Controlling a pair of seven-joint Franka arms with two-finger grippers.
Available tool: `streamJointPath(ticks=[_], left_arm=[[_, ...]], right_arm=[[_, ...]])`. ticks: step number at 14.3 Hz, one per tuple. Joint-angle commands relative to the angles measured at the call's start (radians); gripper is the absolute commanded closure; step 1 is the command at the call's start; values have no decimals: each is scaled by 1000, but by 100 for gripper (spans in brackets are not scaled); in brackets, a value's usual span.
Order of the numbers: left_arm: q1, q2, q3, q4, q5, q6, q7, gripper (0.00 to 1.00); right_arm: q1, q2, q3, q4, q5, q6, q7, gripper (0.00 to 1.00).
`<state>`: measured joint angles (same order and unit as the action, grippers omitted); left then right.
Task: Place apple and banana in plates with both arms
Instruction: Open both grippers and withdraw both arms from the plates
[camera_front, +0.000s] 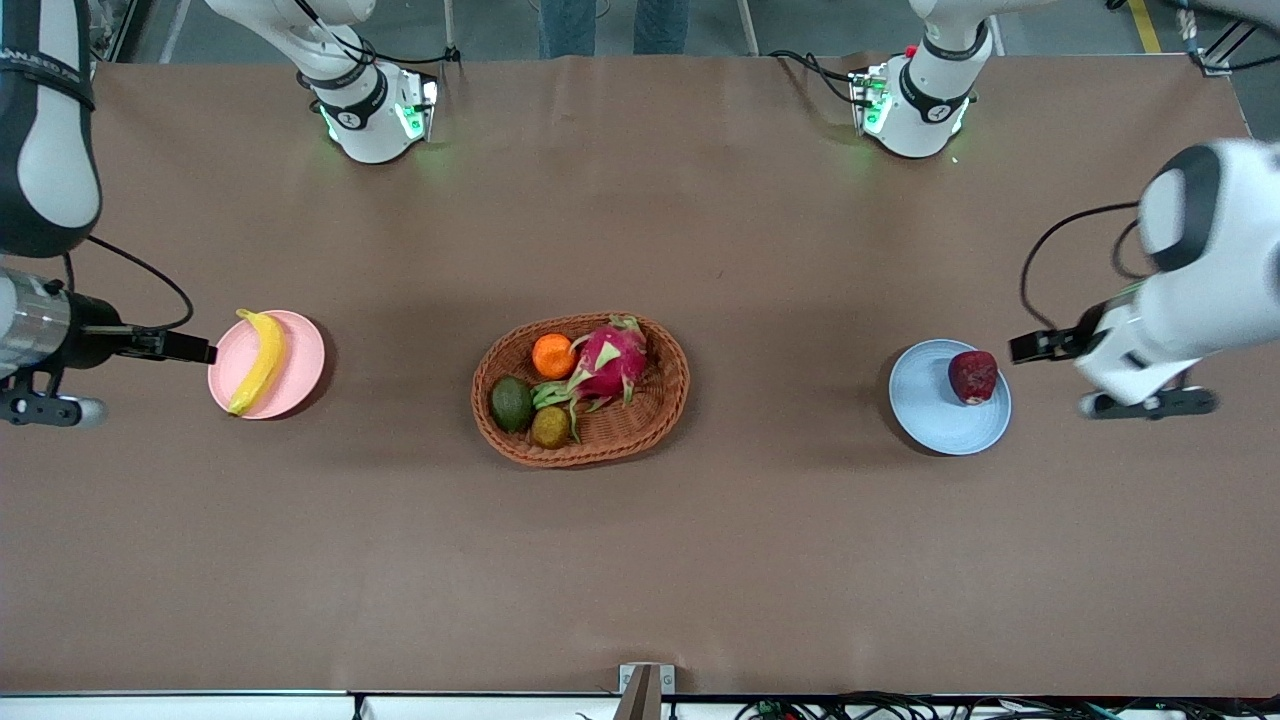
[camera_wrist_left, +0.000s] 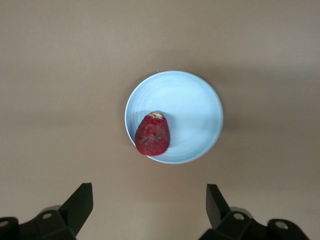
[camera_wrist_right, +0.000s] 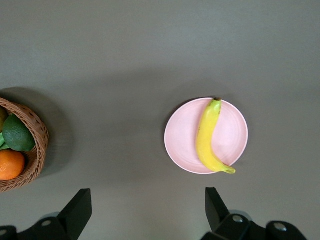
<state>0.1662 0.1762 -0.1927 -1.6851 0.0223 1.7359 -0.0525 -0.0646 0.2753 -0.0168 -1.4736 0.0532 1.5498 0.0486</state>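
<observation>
Banana (camera_front: 258, 362) on one plate (camera_front: 300, 385), apple (camera_front: 972, 377) on the other plate (camera_front: 930, 410), basket (camera_front: 660, 420) between them

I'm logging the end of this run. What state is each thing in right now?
banana: lying on the pink plate, free.
apple: resting on the blue plate, near its rim, free.
wicker basket: holding the other fruit.
left hand: open, empty, above the blue plate.
right hand: open, empty, above the pink plate.
</observation>
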Motion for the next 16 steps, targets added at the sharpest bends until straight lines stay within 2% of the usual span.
streamJointPath(ticks=[1,5,7,11,13,16], left_arm=[[56,-105,-7,44,-51,-55,62,1],[55,-185,-7,67,-50,-58,45,0],[50,-182,-13,105,-39,-71,45,0],[42,-146,-13,191,-39,-120,45,0],[48,-145,-13,193,-50,-124,48,0],[47,-147,-13,185,-51,-168,48,0]], right_arm=[[-17,62,5,110,-22,-82,5,0],[-28,55,6,110,-65,-83,-1,0],[5,53,15,105,-157,-118,13,0],[31,42,17,113,-115,-126,14,0],[25,33,9,113,-76,-161,10,0],[34,-4,15,104,-75,-163,14,0]])
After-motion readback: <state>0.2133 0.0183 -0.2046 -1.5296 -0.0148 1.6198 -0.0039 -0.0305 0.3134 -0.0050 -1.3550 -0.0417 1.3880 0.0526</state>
